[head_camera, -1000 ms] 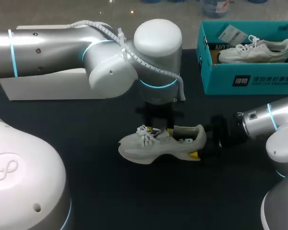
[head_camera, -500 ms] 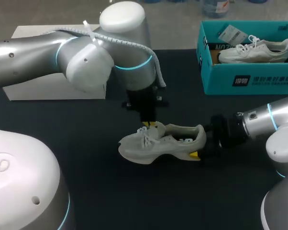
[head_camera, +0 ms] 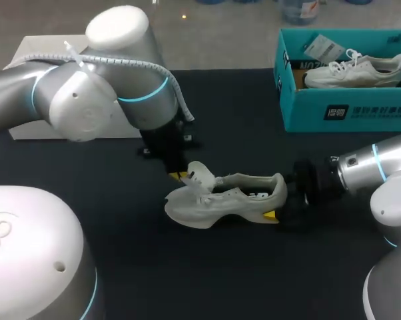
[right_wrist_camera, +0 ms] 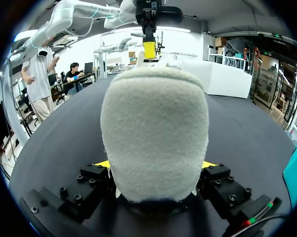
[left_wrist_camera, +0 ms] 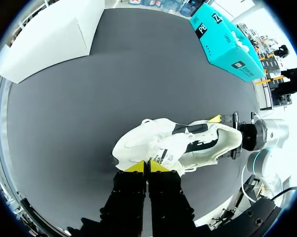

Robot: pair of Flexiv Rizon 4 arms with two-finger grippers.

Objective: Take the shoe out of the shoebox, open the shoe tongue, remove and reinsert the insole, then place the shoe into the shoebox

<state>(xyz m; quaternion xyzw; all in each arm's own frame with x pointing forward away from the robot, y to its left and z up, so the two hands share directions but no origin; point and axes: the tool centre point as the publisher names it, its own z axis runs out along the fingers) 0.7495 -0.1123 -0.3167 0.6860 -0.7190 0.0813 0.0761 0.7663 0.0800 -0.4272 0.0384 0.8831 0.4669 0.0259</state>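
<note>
Shoe (head_camera: pixel 224 200): on its sole at mid table (head_camera: pixel 154 267), toe toward L side, heel (right_wrist_camera: pixel 153 133) toward R arm. Well apart from shoebox (head_camera: pixel 347 113), which sits at far R w/ a second shoe (head_camera: pixel 354 70) inside.

L arm: enters from L, elbow raised, wrist turned down, fingers pointing down at the lace area from the far side of the shoe. L gripper (left_wrist_camera: pixel 148 167): yellow tips nearly together, edge of tongue (head_camera: pixel 199 175) pinched between them. Tongue stands lifted clear of the shoe opening, tilted toward the toe.

R arm: enters from R, low, forearm slanting down toward table, gripper aimed obliquely down at the heel. R gripper (right_wrist_camera: pixel 154 165): fingers spread to heel width, one yellow tip each side, both in contact; has hold of the shoe by the heel.

White box (head_camera: pixel 27 127): far L, behind L arm, partly hidden.
</note>
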